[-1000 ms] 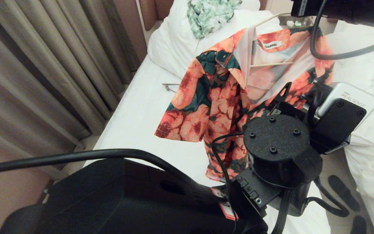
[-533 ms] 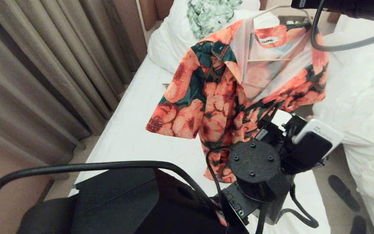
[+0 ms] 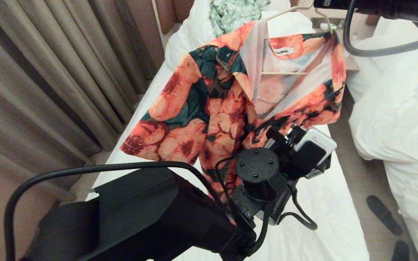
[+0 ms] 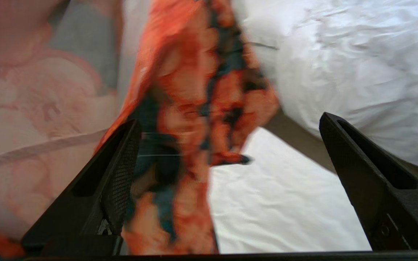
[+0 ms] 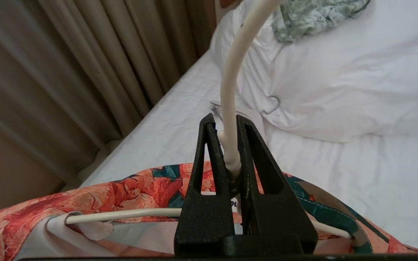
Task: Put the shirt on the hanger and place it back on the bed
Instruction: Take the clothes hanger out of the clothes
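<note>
The right gripper pinches the hanger at its neck, holding the shirt above the bed. The left gripper is spread beside the shirt's hem.

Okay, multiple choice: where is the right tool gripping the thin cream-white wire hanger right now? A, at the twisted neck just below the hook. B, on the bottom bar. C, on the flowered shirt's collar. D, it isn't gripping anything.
A: the right tool is shut on the thin cream-white wire hanger at its neck, the hook curving beyond the fingertips.
</note>
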Motion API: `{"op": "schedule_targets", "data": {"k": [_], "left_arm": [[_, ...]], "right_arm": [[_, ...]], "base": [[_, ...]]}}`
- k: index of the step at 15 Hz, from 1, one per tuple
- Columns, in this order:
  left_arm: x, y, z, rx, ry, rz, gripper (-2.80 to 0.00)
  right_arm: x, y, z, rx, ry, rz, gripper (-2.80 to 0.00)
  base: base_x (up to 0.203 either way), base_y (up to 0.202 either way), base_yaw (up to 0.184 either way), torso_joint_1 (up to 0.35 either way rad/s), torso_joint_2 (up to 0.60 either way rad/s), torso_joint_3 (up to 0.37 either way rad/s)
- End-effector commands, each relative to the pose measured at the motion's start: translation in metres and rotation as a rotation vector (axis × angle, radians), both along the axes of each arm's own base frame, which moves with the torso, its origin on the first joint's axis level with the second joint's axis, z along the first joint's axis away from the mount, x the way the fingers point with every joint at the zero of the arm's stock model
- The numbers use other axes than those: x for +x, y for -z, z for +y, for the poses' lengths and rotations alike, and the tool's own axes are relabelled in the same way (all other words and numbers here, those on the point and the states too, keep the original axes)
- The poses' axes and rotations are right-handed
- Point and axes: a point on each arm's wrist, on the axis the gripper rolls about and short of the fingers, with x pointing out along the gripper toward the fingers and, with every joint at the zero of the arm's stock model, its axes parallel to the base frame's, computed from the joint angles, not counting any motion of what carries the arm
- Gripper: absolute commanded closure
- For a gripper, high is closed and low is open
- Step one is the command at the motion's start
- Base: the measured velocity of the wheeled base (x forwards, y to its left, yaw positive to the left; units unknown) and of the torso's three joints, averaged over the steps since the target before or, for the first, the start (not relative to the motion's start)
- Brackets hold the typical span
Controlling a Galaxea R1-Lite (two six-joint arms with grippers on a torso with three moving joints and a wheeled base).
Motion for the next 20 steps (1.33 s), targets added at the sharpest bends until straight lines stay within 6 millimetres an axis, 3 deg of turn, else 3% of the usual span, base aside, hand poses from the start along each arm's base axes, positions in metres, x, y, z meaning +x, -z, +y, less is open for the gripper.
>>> {"op": "schedule_targets", "data": {"k": [1, 3, 9, 20], "left_arm": [[0.011, -0.009, 0.009, -0.032, -0.036, -0.024, -2.80], [0.011, -0.023, 0.017, -0.081, -0.047, -0.054, -2.80], [-0.021, -0.024, 0.021, -0.085, 0.004, -0.053, -2.80], [-0.001, -0.011, 0.013, -0.079, -0.022, -0.051, -2.80]], "right_arm": [[-0.005, -0.003, 0.001, 0.004, -0.012, -0.007, 0.00], [-0.005, -0.002, 0.001, 0.004, -0.011, -0.006, 0.00], [0.002, 0.002, 0.003, -0.005, -0.006, 0.005, 0.00], [-0.016, -0.004, 0.002, -0.010, -0.037, 0.015, 0.00]], "base": [[0.000, 0.000, 0.000, 0.000, 0.00, 0.000], [0.000, 0.000, 0.000, 0.000, 0.00, 0.000], [0.000, 0.000, 0.000, 0.000, 0.00, 0.000], [0.000, 0.000, 0.000, 0.000, 0.00, 0.000]]}}
